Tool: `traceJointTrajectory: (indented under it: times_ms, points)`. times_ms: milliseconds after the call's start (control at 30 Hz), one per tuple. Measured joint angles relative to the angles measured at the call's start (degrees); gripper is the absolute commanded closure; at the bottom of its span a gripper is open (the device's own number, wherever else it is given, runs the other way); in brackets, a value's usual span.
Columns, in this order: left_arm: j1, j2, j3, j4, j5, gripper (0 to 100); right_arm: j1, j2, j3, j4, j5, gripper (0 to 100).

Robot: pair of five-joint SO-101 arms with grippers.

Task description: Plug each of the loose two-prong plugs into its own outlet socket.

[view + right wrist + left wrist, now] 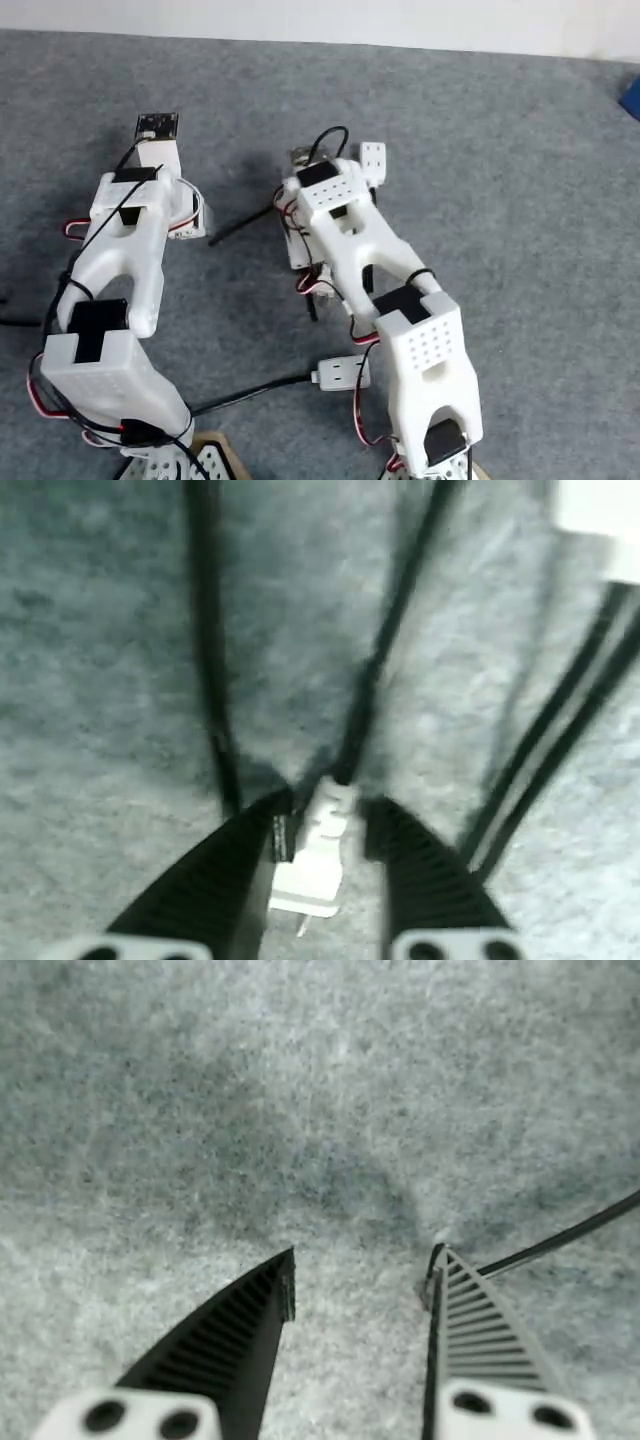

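Two-prong plug, white on a black cord, is being pinched narrowly by the right gripper near the middle of the table, while the left gripper is hanging partly open and empty; the black cord is probably threatening to twist the plug askew before it meets the outlet socket.

Fuzzy matt grey cloth over table; smooth white plastic plug and arm shells; smooth black cord.
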Motion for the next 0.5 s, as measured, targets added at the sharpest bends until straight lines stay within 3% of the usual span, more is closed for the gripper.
traceJointTrajectory:
  times_ms: [367,500]
  points:
    - [0.0,0.0,0.0,0.0,0.0,78,0.7,1.2,-0.1,-1.1,0.3,99.1]
    - [0.2,0.0,0.0,0.0,0.0,77,0.7,1.6,-4.7,3.8,4.6,99.2]
